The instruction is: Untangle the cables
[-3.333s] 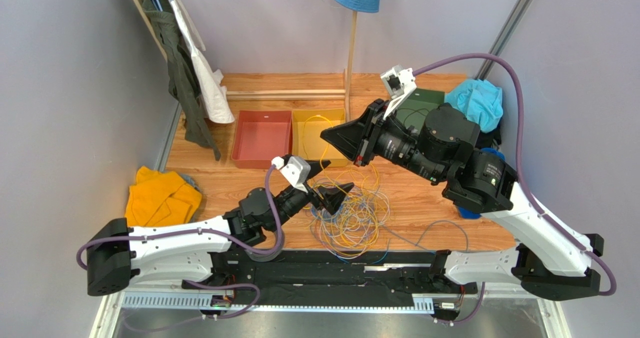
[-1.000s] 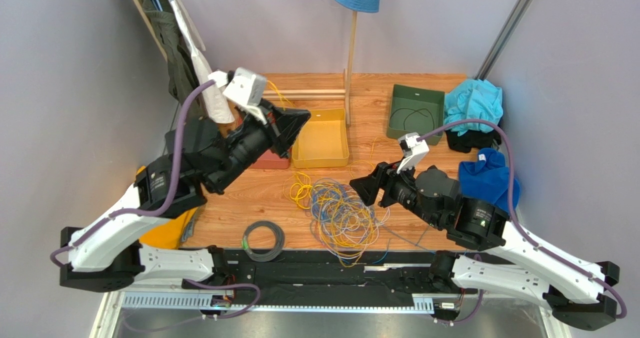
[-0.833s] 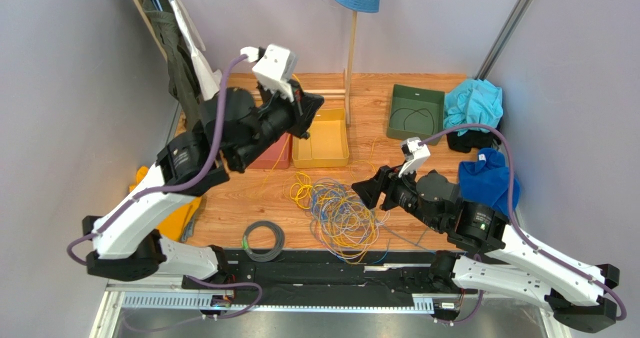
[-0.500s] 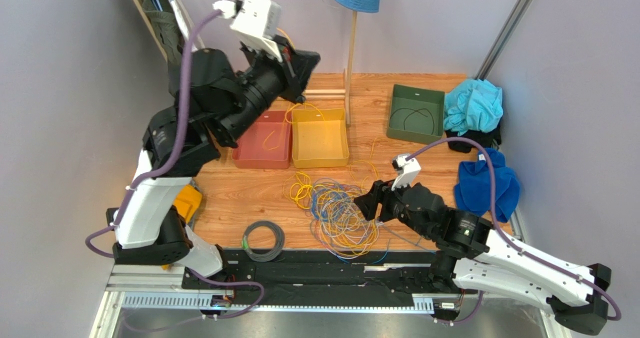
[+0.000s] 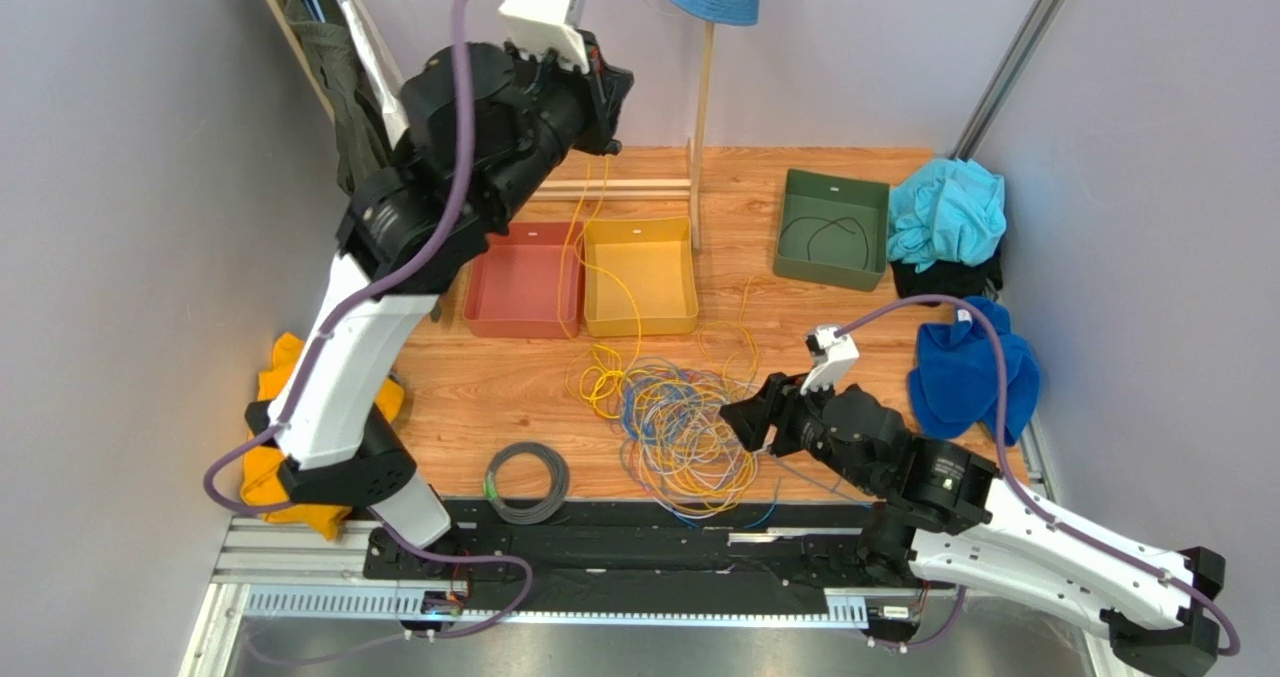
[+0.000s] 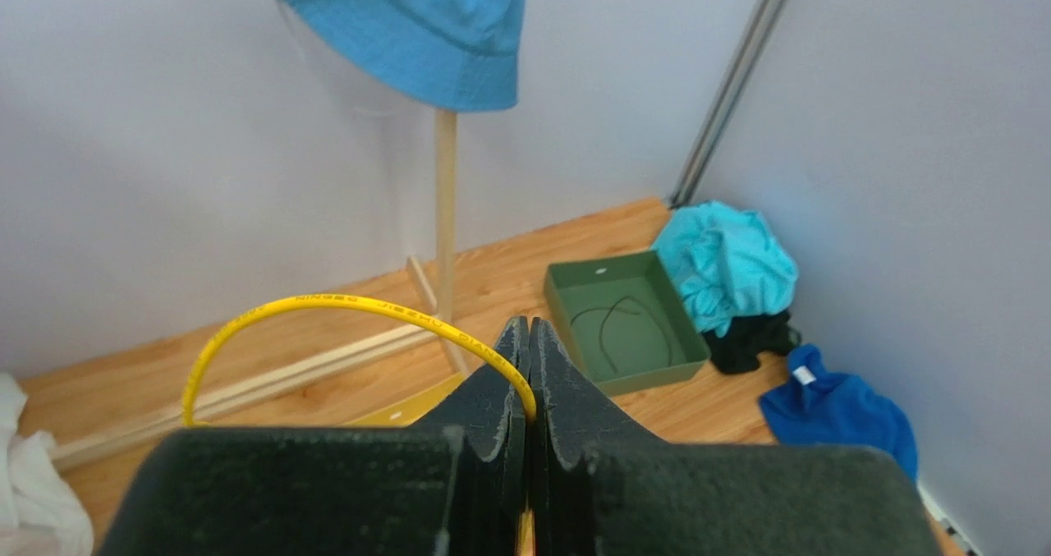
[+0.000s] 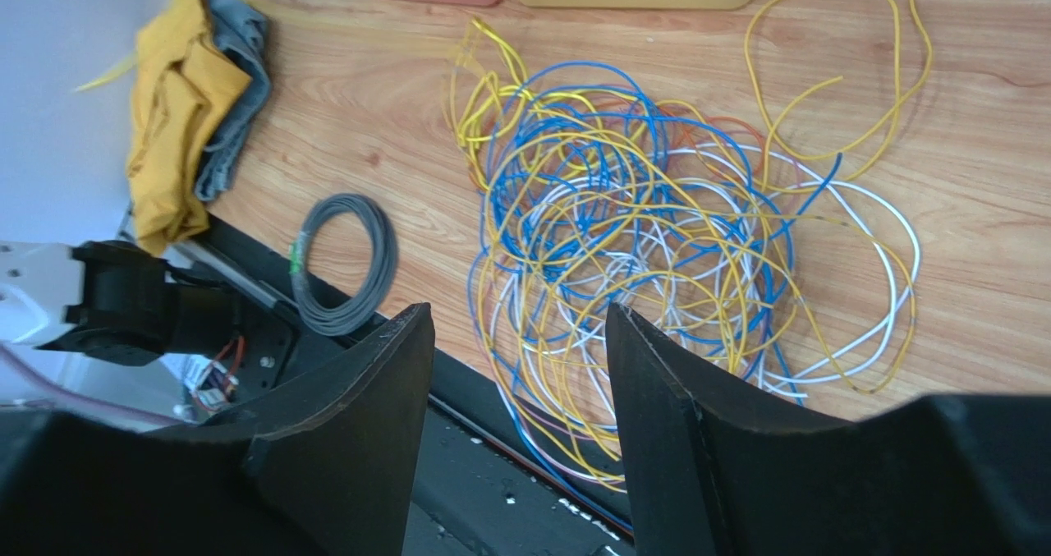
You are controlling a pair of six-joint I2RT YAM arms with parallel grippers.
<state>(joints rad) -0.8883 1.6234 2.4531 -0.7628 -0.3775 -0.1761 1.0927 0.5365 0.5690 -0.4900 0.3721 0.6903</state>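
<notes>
Cables (image 5: 684, 434): one tangled yellow/blue/pale heap on the table (image 5: 496, 392), near the front edge. Your right gripper (image 5: 747, 418) is just beside the heap's right side, jaws apart, holding nothing.

Step in hand looks like drawing one yellow strand (image 6: 323, 299) out. Your left gripper (image 6: 528, 334) is raised high at the back, jaws clamped on the strand, which runs down into the heap.

Next move, my guess: pin the heap with the right and raise the left until the tail clears.

Bins beyond:
- red bin (image 5: 523, 325) looks bare
- yellow bin (image 5: 643, 323) has the strand hanging past its left edge
- green bin (image 5: 824, 272) holds a thin dark cable (image 5: 830, 227)
</notes>
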